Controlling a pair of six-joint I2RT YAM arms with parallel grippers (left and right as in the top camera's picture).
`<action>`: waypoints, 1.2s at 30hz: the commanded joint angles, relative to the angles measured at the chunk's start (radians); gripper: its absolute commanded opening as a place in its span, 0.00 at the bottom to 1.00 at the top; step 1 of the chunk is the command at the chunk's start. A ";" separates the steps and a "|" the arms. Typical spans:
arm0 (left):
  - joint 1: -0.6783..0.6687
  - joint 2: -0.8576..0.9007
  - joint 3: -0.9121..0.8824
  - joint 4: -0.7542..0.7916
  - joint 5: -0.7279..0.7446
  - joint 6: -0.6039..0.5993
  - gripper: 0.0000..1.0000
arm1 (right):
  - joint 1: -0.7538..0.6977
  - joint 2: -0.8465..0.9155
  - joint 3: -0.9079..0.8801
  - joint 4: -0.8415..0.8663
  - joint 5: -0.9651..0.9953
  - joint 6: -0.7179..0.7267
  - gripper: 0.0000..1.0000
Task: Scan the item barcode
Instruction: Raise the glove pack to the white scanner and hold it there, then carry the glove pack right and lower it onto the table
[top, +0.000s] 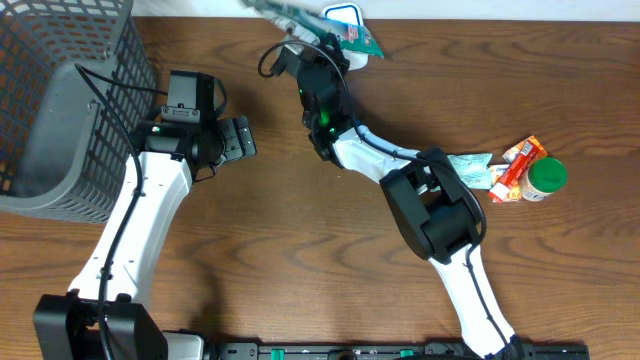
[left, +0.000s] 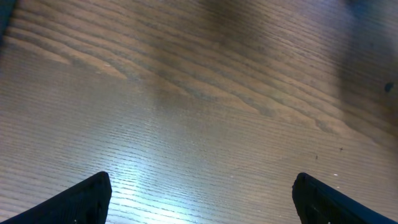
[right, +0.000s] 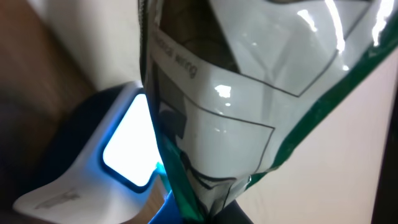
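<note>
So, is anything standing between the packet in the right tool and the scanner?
Nothing visible does. In the right wrist view the packet hangs directly beside the lit window of the scanner, with no other object between them.

A line of small grey print is seen on the clear bag (right: 249, 106) in the right wrist view, but it is too blurred to be read. No other text can be made out.
</note>
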 joint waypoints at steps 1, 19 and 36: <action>0.001 -0.002 0.005 -0.002 -0.013 -0.005 0.94 | -0.005 -0.095 0.011 -0.030 0.052 0.140 0.01; 0.001 -0.002 0.005 -0.002 -0.013 -0.005 0.94 | -0.166 -0.713 0.011 -1.459 -0.643 0.914 0.01; 0.001 -0.002 0.005 -0.002 -0.013 -0.005 0.94 | -0.452 -0.729 -0.377 -1.748 -0.977 0.978 0.01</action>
